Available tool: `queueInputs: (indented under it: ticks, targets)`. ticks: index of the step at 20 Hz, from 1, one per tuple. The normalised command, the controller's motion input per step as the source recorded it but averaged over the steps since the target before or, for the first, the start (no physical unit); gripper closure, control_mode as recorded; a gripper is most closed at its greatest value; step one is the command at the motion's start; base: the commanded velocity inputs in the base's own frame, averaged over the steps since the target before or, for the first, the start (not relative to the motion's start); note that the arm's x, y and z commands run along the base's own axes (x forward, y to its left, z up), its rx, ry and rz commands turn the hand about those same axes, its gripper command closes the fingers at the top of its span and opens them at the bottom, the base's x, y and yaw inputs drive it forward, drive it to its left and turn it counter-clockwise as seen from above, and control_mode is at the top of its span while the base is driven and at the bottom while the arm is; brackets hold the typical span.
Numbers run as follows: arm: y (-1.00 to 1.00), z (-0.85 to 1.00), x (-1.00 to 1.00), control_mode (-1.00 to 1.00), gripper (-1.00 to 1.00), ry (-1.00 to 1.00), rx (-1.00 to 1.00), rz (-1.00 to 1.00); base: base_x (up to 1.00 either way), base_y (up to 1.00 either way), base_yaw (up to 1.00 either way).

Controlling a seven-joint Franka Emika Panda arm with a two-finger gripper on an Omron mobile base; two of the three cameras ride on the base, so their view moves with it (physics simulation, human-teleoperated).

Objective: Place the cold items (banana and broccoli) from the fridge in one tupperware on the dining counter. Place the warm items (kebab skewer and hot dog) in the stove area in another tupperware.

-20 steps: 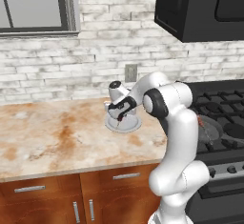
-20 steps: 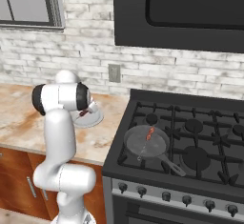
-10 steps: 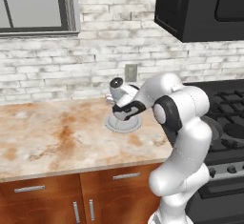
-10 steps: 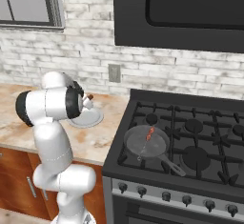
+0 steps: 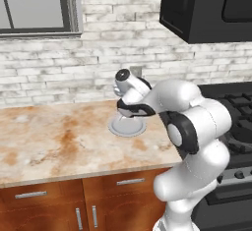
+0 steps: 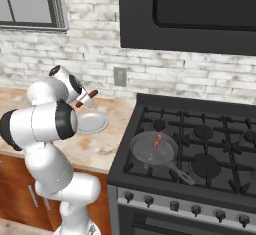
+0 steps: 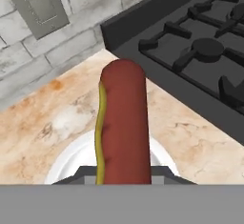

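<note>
Hot dog above plate, left of stove, skewer in pan.

The red-brown hot dog, yellow stripe along one side, hangs lifted above the counter.

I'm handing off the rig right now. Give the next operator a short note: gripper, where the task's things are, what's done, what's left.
Gripper: shut on the hot dog, held in the air above the round grey plate on the counter left of the stove.
Kebab skewer: lying in the pan on the stove's front left burner.
Tupperware, banana, broccoli and fridge: not in these views.
Done: hot dog picked up off the plate.
Left: carry the hot dog to its tupperware, then fetch the skewer; cold items' status can't be judged from here.
</note>
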Motion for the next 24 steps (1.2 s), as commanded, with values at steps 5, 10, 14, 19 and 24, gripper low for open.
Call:
queueInputs:
  ticks: [5, 10, 14, 19, 24]
  targets:
    - [-0.22, 0.67, -0.32, -1.00, 1.00, 0.00, 0.08, -0.14, 0.00, 0.00, 0.00]
    - [-0.30, 0.42, -0.54, -1.00, 1.00, -0.03, 0.12, -0.10, 0.00, 0.00, 0.00]
    - [-0.30, 0.29, -0.79, -1.00, 1.00, -0.17, 0.08, -0.08, 0.00, 0.00, 0.00]
    - [-0.25, 0.35, -0.84, -1.00, 1.00, -0.24, 0.04, -0.01, 0.00, 0.00, 0.00]
    - [-0.19, 0.48, -0.73, -1.00, 1.00, -0.09, 0.09, 0.00, 0.00, 0.00, 0.00]
